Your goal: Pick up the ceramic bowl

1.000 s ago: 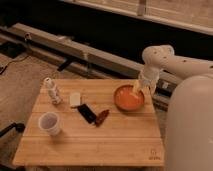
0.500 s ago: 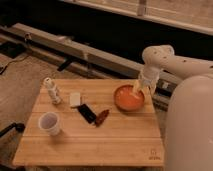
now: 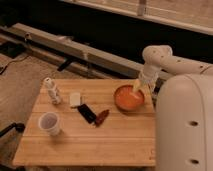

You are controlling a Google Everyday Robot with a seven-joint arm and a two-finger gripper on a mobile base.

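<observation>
- Nearest on the right, the robot's bulky white rounded body (image 3: 185,125) fills the lower corner.
- A pale wooden slatted surface (image 3: 100,145) takes up the middle of the view.
- Near its left front stands a small white cup (image 3: 49,123), upright.
- Past it, near the centre, lie a flat black rectangular object (image 3: 86,113) and, just beside it, a small reddish-brown oblong object (image 3: 102,117).
- Further back on the left are a small white block (image 3: 75,99) and a slim white patterned bottle (image 3: 52,90).
- The round, shallow, glossy orange-red ceramic bowl (image 3: 128,98) sits on the surface at the right, towards the back edge, not yet lifted.
- The pale end effector (image 3: 137,87) hangs from the white arm above the bowl's right side; it is part open, not closed on the rim.
- The arm has visibly shifted over the last second; the bowl stays put. This probably means the arm is still approaching the bowl.
</observation>
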